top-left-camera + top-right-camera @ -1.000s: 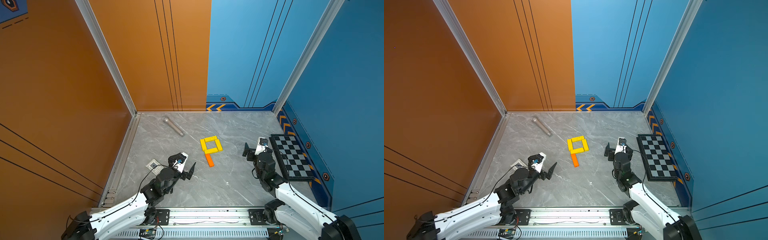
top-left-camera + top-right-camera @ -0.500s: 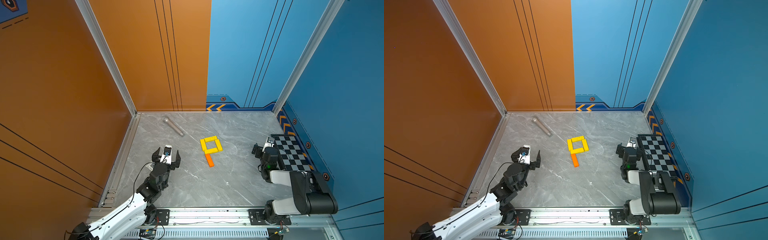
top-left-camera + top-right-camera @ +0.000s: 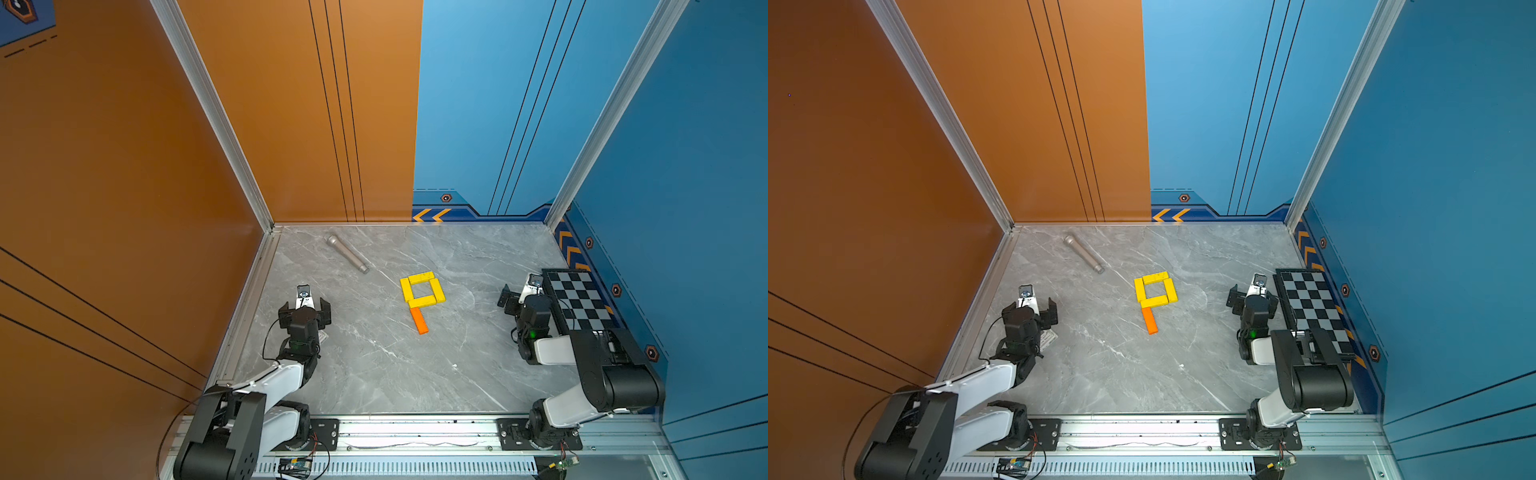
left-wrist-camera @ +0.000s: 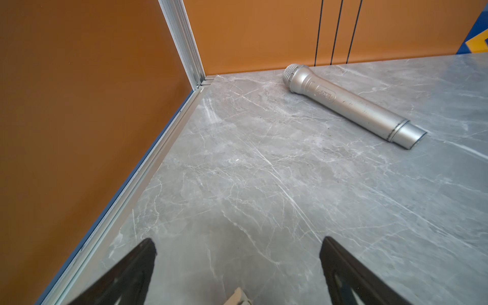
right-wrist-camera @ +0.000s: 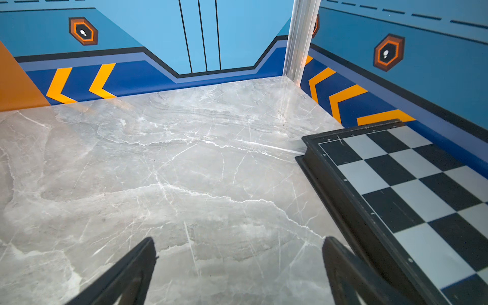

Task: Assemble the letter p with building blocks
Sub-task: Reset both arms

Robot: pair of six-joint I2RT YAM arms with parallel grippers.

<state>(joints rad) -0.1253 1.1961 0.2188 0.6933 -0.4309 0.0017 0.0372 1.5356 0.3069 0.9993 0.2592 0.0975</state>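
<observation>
The letter p lies flat on the marble floor in both top views: yellow building blocks (image 3: 424,301) (image 3: 1155,301) form a square loop, and an orange block (image 3: 419,321) (image 3: 1150,321) runs down from its lower left corner as the stem. My left gripper (image 3: 304,306) (image 4: 239,241) stands open and empty near the left wall, well left of the letter. My right gripper (image 3: 524,293) (image 5: 239,241) is open and empty too, to the right of the letter beside the chessboard. Neither wrist view shows any block.
A grey metal microphone-shaped cylinder (image 3: 347,253) (image 4: 351,105) lies at the back left. A black-and-white chessboard (image 3: 577,301) (image 5: 409,184) lies along the right wall. A small grey tile (image 3: 1047,337) pokes out from under the left wrist. Walls close in three sides.
Both arms have drawn back from the middle: the left one toward the left wall, the right one toward the chessboard. Both grippers stayed open. The blocks have not moved.
</observation>
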